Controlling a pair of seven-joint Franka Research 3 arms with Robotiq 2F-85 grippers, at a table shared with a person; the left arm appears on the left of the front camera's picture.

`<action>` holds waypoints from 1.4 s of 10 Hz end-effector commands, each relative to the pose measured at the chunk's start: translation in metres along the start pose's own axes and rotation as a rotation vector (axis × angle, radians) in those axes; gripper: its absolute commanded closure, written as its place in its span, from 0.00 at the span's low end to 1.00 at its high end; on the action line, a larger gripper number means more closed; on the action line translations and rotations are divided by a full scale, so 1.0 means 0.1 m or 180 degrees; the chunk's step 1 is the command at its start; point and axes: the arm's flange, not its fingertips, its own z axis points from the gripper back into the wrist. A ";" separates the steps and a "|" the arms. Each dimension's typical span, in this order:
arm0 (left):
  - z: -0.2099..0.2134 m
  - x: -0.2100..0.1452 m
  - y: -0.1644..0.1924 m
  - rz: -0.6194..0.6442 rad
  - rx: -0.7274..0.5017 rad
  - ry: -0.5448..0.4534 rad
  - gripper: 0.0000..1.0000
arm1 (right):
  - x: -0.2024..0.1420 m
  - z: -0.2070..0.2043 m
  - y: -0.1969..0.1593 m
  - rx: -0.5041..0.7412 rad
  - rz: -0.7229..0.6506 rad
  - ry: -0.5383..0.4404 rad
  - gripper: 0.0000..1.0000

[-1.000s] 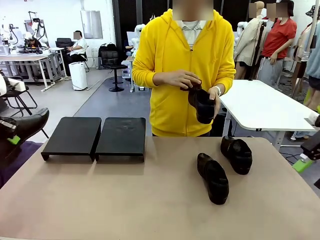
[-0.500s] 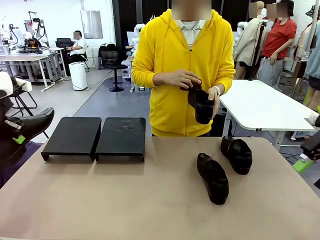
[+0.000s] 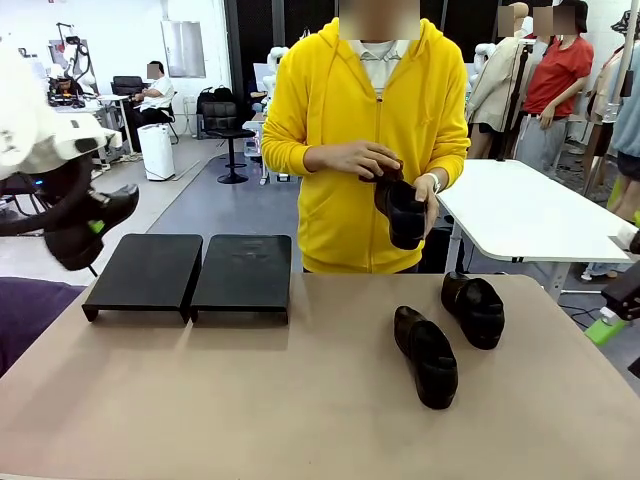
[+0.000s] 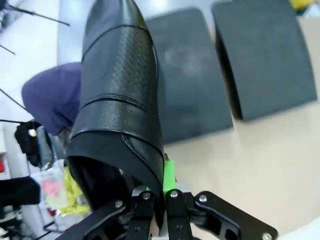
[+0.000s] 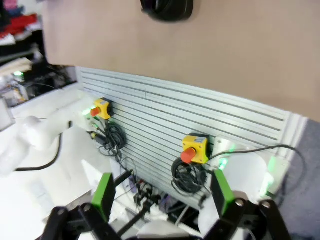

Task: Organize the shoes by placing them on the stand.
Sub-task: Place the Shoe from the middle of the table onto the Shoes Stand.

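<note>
The shoes (image 3: 428, 355) are glossy black. The shoe (image 4: 120, 95) in the left wrist view has a band of small punched dots. The stand (image 3: 150, 270) is matt black, the table (image 3: 250, 410) light brown, and the hoodie (image 3: 335, 130) yellow. The pads (image 5: 103, 195) are green. The boxes (image 5: 196, 145) are yellow with red buttons (image 5: 186, 156).

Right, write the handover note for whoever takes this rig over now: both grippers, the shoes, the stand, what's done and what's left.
Left gripper: shut on the heel rim of the held shoe, in the air just past the stand's left end.
Right gripper: open and empty, beside the right edge of the table.
The stand: both platforms bare.
On the table right of the stand: the near shoe and the far shoe.
The person's hands hold the fourth shoe beyond the far edge.
Done: no shoe placed yet.
Left: set the held shoe on the stand, then the other three.
</note>
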 end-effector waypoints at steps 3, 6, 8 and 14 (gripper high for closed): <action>-0.67 0.55 0.02 0.0467 0.0288 -0.0298 1.00 | 0.00 0.04 -0.02 -0.0044 0.0052 0.0029 0.00; -1.05 0.40 0.02 0.0267 0.0512 -0.0334 1.00 | 0.00 0.04 -0.02 -0.0044 0.0052 0.0029 0.00; -1.20 0.31 -0.01 0.0189 0.0390 -0.0377 1.00 | 0.00 0.04 -0.02 -0.0044 0.0052 0.0029 0.00; -1.50 0.16 -0.04 0.0163 0.0442 -0.0032 1.00 | 0.00 0.04 -0.02 -0.0044 0.0052 0.0029 0.00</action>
